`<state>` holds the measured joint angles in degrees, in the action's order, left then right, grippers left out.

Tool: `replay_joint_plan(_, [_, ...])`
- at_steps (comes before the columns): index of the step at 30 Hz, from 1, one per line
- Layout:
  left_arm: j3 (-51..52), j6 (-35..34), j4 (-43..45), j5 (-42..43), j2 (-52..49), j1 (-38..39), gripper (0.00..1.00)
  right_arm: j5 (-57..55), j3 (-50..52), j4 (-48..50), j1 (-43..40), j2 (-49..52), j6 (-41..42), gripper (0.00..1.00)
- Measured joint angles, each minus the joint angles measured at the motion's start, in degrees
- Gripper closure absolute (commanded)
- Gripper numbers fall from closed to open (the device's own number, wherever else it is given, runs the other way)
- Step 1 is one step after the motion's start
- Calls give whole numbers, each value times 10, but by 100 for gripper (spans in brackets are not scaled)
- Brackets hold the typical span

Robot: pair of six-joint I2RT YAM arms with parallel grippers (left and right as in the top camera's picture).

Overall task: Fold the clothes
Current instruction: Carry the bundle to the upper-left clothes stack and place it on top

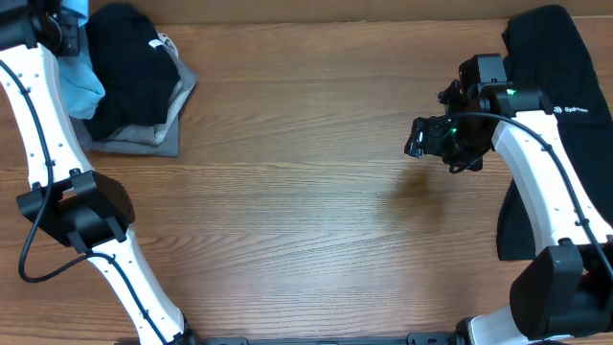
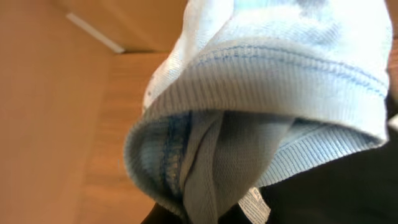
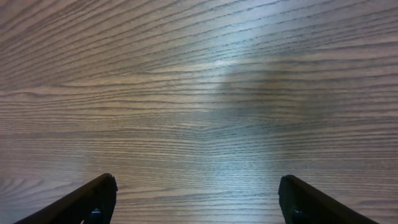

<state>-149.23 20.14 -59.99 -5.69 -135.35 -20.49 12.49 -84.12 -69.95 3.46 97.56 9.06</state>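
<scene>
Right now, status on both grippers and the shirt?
Left gripper buried in light-blue T-shirt, jaws hidden. Right gripper open over table, empty. Black garment at right edge, under right arm.

A brown wood-grain table (image 1: 287,192) fills the view with a soft sheen

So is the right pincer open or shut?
Open: the right pincer shows two black fingers far apart over the brown wooden table, nothing between.
</scene>
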Motion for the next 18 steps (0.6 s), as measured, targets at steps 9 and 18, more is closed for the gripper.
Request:
replay_joint_plan(9, [-1, -61, -15, 126, -80, 60, 0, 2, 0, -1, 0, 0, 0, 13])
replay_joint_plan(18, [-9, -93, -15, 142, -115, 126, 0, 2, 0, 5, 0, 0, 0, 2])
